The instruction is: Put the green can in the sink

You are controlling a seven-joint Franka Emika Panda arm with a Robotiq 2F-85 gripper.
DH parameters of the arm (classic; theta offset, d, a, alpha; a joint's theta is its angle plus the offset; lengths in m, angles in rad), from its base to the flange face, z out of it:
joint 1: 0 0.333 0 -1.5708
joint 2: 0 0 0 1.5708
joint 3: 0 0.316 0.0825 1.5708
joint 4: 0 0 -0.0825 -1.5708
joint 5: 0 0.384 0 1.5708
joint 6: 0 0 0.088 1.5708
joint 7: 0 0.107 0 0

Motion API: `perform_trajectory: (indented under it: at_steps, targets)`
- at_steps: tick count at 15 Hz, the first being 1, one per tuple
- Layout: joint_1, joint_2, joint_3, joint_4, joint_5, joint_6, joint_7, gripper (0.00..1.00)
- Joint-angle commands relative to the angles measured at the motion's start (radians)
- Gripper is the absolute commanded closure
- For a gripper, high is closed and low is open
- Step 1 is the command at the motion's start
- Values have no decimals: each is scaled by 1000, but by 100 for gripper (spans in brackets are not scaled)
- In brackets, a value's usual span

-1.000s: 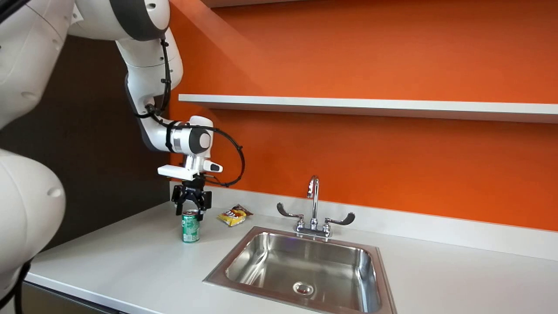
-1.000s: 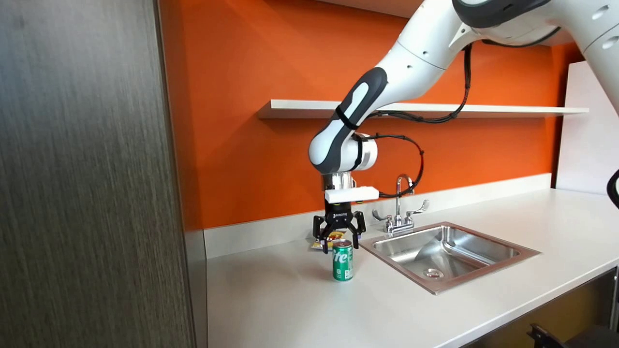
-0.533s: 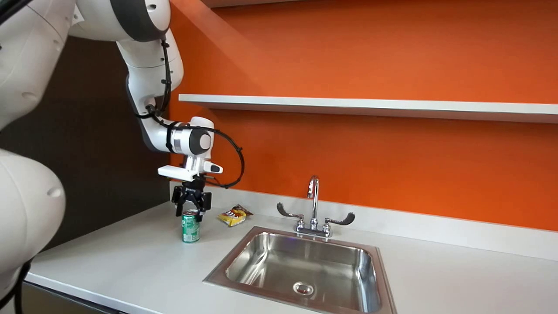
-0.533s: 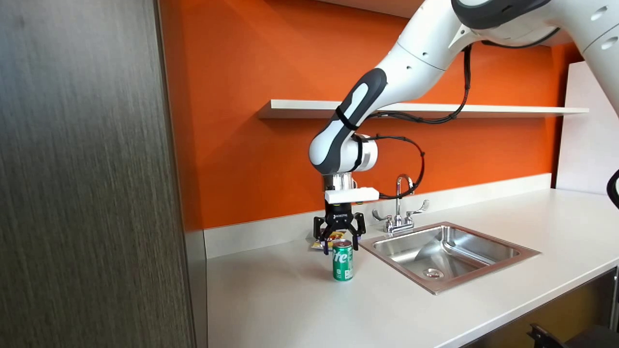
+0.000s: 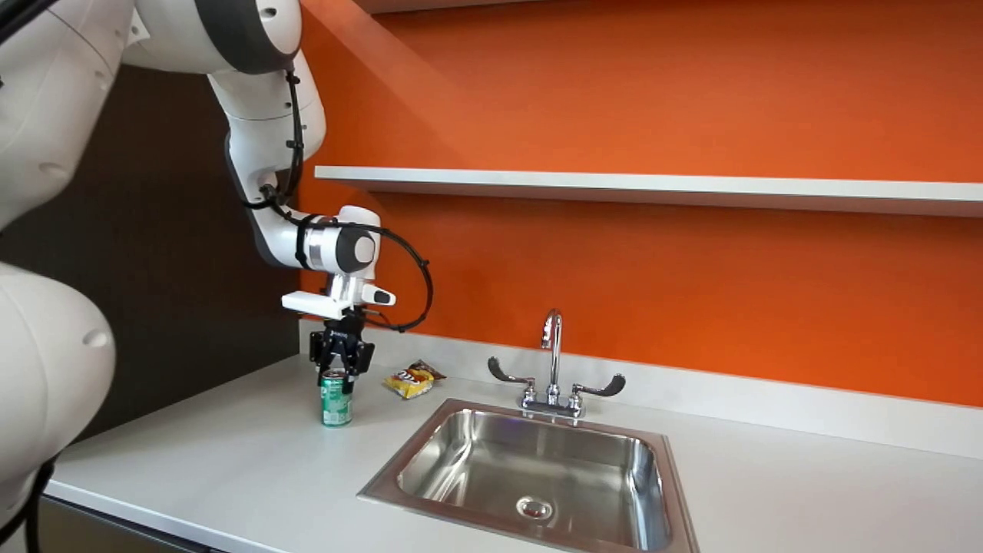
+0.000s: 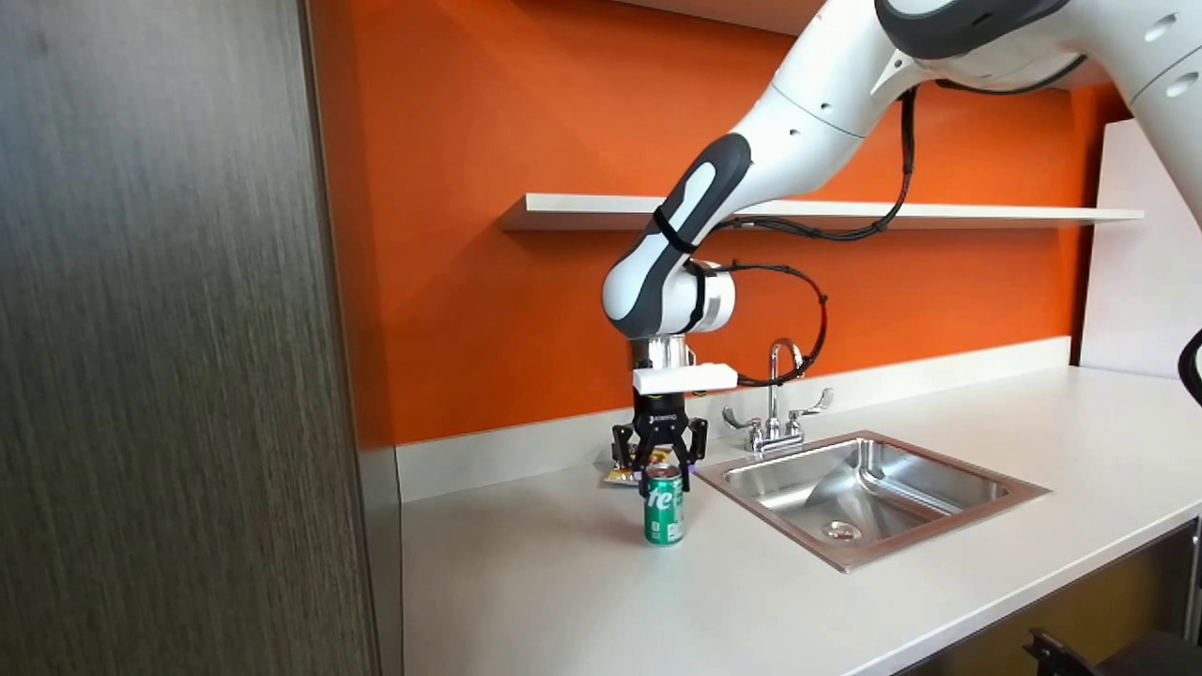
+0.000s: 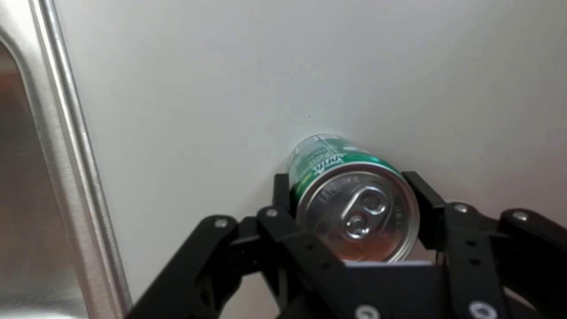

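The green can (image 5: pixel 336 408) stands upright on the white counter to the left of the sink (image 5: pixel 491 430), and both exterior views show it. From above, its silvery lid and pull tab (image 7: pixel 361 212) fill the space between my fingers in the wrist view. My gripper (image 6: pixel 665 484) points down over it, shut on the upper part of the can, one finger (image 7: pixel 282 190) on each side. The can's base appears to rest on the counter. In the wrist view the sink's steel rim (image 7: pixel 71 155) runs along the left edge.
A small yellow and brown snack bag (image 5: pixel 413 380) lies behind the can, near the wall. The chrome faucet (image 5: pixel 554 361) with two handles rises behind the sink. A white shelf (image 5: pixel 653 183) crosses the orange wall above, and a dark panel (image 6: pixel 169 376) stands on the left.
The fingers have come together from a wider stance onto the can's sides. The arm has shifted very slightly; the can has barely moved.
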Motion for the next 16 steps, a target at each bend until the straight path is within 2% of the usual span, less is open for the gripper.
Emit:
perform_trajectory:
  at_steps: [1, 9, 16]
  targets:
    - [-12, -27, 0, 10, 22, -16, -7, 62]
    - [-41, -136, -14, -23, 64, -32, -5, 62]
    - [-120, -169, -54, -73, 165, -9, -20, 62]
